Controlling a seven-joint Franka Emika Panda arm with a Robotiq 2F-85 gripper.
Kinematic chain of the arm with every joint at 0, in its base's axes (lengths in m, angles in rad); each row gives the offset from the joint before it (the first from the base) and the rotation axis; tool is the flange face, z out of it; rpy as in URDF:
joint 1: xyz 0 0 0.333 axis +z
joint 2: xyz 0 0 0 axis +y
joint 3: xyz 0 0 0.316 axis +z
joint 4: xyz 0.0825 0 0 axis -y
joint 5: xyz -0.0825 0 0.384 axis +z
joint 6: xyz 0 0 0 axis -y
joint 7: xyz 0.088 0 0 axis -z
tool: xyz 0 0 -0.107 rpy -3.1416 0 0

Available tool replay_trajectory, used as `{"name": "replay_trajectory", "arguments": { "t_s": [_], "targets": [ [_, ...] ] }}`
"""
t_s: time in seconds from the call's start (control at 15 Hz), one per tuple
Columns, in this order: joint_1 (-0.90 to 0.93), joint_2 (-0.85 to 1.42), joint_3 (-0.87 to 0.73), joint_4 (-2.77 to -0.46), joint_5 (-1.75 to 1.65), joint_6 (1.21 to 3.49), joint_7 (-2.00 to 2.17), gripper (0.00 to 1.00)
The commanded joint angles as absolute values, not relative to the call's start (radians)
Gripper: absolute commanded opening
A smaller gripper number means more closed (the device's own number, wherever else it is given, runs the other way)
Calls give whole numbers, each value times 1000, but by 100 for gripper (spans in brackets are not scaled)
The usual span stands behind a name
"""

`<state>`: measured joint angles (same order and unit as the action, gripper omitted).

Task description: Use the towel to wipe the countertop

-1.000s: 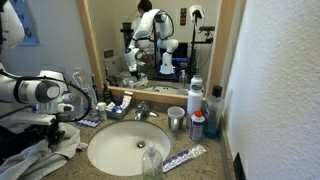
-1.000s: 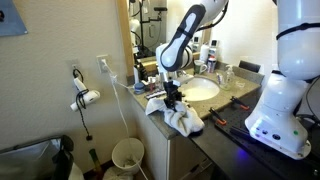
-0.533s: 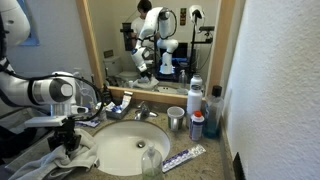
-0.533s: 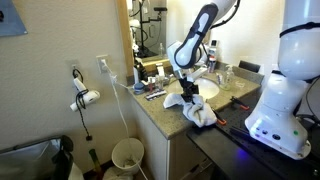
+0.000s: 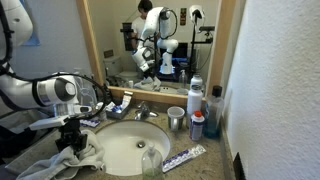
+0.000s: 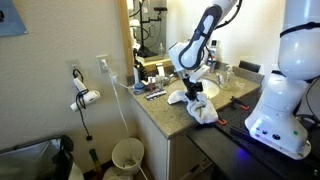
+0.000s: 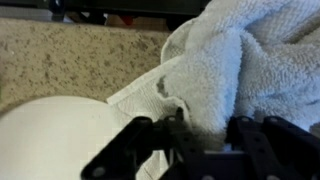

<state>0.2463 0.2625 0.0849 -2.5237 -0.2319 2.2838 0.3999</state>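
Note:
A white towel lies bunched on the speckled countertop by the near rim of the white sink. It also shows in an exterior view and covers the right half of the wrist view. My gripper points down onto it and is shut on a fold of the towel. In the wrist view the gripper pinches the cloth between its black fingers, at the edge of the sink basin. It shows from the side in an exterior view.
A faucet, a metal cup, bottles and a toothpaste tube stand around the sink. A mirror is behind. A bin stands on the floor. The robot base stands beside the counter.
My gripper has dragged the towel along the counter's front edge toward the sink, from the counter's end to the basin's rim. The towel stays in the jaws.

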Motion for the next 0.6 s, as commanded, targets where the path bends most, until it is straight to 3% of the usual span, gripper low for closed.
{"name": "replay_trajectory", "arguments": {
  "t_s": [0.0, 0.53],
  "targets": [
    [233, 162, 43, -2630, -277, 2208, 487, 6],
    [131, 4, -38, -2842, -394, 2289, 696, 6]
  ]
}}
